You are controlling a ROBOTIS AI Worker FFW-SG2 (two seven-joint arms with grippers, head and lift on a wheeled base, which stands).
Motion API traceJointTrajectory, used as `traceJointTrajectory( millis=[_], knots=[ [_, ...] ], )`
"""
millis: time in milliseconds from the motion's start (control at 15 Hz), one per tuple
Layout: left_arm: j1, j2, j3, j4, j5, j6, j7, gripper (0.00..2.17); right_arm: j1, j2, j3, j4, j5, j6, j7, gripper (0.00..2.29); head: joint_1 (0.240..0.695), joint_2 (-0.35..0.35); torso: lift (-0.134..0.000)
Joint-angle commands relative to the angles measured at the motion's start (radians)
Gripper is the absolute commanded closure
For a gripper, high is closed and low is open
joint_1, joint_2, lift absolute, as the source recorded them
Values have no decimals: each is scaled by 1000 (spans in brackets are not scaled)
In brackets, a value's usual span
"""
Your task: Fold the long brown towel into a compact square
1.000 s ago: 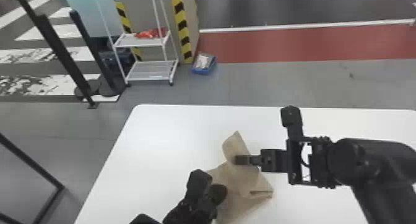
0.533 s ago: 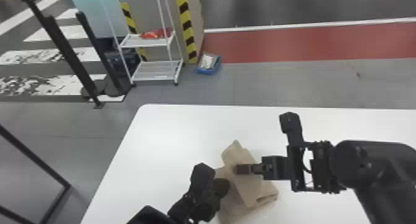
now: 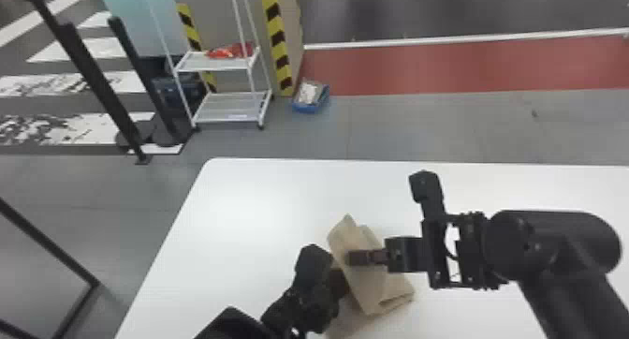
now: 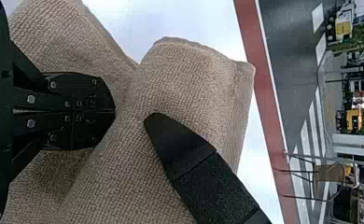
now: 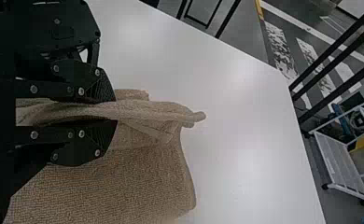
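Lie of the towel (image 3: 369, 291): on the bench (image 3: 234, 221), beneath and around the fingertips of the right hand (image 5: 115, 112), just beside those of the left hand (image 4: 115, 112)
Long axis of the upper layer: slanted, from beyond the right hand's tips back toward the robot and to its right; crossed by the fingers rather than followed by them
Nearer hand: the left, set at the towel's left side, close to the tips of the right, by which cloth is held
Right hand: closed on a raised ridge of towel, with layers pinched between its 2 fingers
Left hand: 2 fingers pressed together against or just over the cloth; whether any cloth is caught between them cannot be told
Layers: a lower part is left showing on the robot's side of the 2 hands, under the folded flap
Stage: a fold appears to be partly made; a compact square is not yet reached
Coming move: the pinched ridge would probably need to be laid flat and released, with the left hand kept clear
Risk: the flap may be skewed or dragged open
Blue bin (image 3: 310, 109): on the floor well beyond both hands, pale contents (image 3: 309, 92) inside
White cart (image 3: 229, 109): beyond and left of both hands, a red item (image 3: 234, 51) on its upper shelf
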Motion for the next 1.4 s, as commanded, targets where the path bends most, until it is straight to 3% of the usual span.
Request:
traceJointTrajectory(
  millis=[0, 133, 467, 600, 800, 1333],
  knots=[
    [0, 1, 0, 1, 0, 0, 0, 1693, 0, 1, 10, 9, -5, -6, 0, 947, 695, 172, 0],
    [0, 1, 1, 1, 0, -3, 0, 1693, 0, 1, 12, 17, -15, -6, 0, 731, 695, 176, 0],
    [4, 6, 14, -4, 0, -3, 0, 1693, 6, 1, 26, 17, -11, -3, -3, 704, 695, 191, 0],
    [6, 7, 14, -6, 0, -3, 0, 1710, 10, 1, 35, 17, -15, -3, -5, 394, 695, 195, 0],
    [15, 9, 27, -26, 0, -6, 1, 1710, 15, 1, 33, 17, -15, 6, -3, 228, 695, 203, 0],
    [69, 24, 130, -128, -31, -46, 20, 1710, 12, 1, 32, 52, -40, 12, 18, 228, 695, 252, 0]
  ],
)
